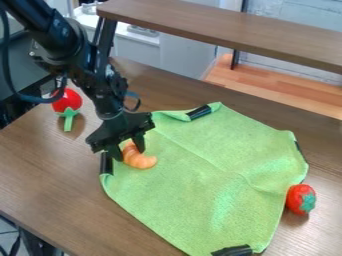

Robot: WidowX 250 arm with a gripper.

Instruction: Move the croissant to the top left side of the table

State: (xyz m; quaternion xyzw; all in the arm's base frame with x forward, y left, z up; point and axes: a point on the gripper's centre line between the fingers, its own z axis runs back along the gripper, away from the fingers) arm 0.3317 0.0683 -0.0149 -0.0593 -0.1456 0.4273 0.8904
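At the view's left, a red toy (67, 100) with a green stem (68, 120) is standing near the table's upper left part, so room beside it is needing to be judged before anything is set down there. Next to the right, a black corner band (107, 163) on the cloth's left edge is being crowded by the gripper (128, 150). The fingers are being held apart, one on either side of the croissant's upper end; whether they are pressing on it cannot be told. The croissant (140, 160) is lying on the green cloth (200, 175), near its left edge, its long axis slanting from between the fingers down to the right. It is thus being offered by one end only, and a swing or slip of the lower end is being risked if it is lifted so. Up and left, the way is being narrowed by the red toy. At the far right, a toy strawberry (301, 199) is resting on the table (47, 175) beside the cloth, well apart from that path.
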